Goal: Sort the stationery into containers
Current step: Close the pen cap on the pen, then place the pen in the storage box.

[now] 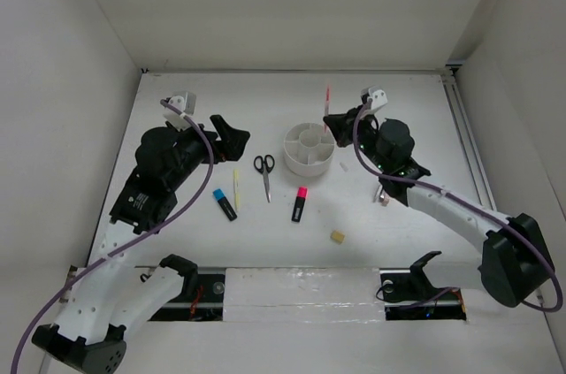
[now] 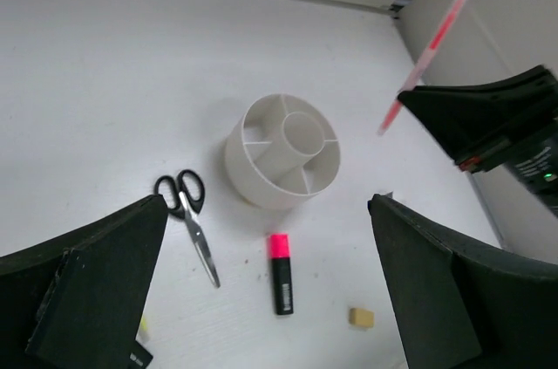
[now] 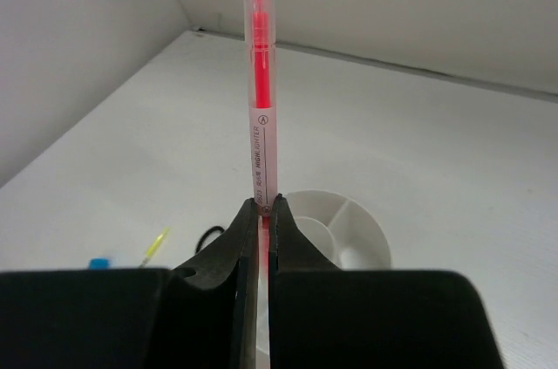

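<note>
My right gripper (image 1: 331, 119) (image 3: 264, 205) is shut on the lower end of a thin red pen (image 1: 327, 102) (image 3: 260, 81). The pen stands upright just above the far right rim of the round white organiser (image 1: 310, 149) (image 3: 353, 228). My left gripper (image 1: 237, 140) (image 2: 266, 205) hangs wide open and empty to the left of the organiser (image 2: 282, 153). On the table lie black-handled scissors (image 1: 263, 171) (image 2: 187, 212), a pink-capped highlighter (image 1: 300, 204) (image 2: 280, 271), a blue-capped highlighter (image 1: 225, 204), a thin yellow pen (image 1: 236, 187) (image 3: 157, 245) and a tan eraser (image 1: 337, 236) (image 2: 362, 317).
White walls enclose the table on the left, back and right. A small pinkish item (image 1: 382, 196) lies beside the right forearm. Both arm bases sit at the near edge, on either side of a strip of tape (image 1: 301, 286).
</note>
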Controlling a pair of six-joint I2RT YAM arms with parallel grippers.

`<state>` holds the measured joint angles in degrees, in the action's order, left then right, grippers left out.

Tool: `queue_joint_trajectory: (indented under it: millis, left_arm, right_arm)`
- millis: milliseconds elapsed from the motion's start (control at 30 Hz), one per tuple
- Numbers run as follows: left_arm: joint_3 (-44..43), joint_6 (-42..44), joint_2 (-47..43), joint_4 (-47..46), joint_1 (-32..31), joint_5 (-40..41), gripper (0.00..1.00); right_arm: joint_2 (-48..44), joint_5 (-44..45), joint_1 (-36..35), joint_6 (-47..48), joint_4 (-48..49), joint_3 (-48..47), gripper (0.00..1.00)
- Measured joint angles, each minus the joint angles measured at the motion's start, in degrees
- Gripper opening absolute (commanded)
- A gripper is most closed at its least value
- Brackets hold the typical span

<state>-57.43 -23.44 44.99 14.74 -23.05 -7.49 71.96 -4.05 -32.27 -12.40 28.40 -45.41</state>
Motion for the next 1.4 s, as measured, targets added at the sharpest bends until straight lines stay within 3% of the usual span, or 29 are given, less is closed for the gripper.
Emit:
queue_joint_trajectory:
  millis: [267,500,733,1033,1400]
  left_arm:
    - [4.24,1.14,-1.05,0.42,0.0,1.57,1.0]
    - [4.79,1.99,-1.81,0.46,0.0,1.49,1.0]
    - [5.33,2.08,-1.75,0.5,0.0,0.39,1.0]
    - [5.33,2.16,-1.55,0.5,0.0,0.0,1.0]
    - [5.33,2.19,-1.55,0.5,0.0,-0.96,1.0]
  right_arm:
    - [-3.17,1.97,2.27,-3.26,11.08,13.68,0.0]
    - [-4.52,10.16,1.22,-9.01,20.72,23.96,0.0]
    - [-2.82,12.7,0.96,-11.93,27.93,24.24,0.0]
    - [7.8,16.24,-0.87,-15.37,35.39,22.12,0.0]
    - [14.45,20.33,-3.85,-16.68,39.1,18.62,0.0]
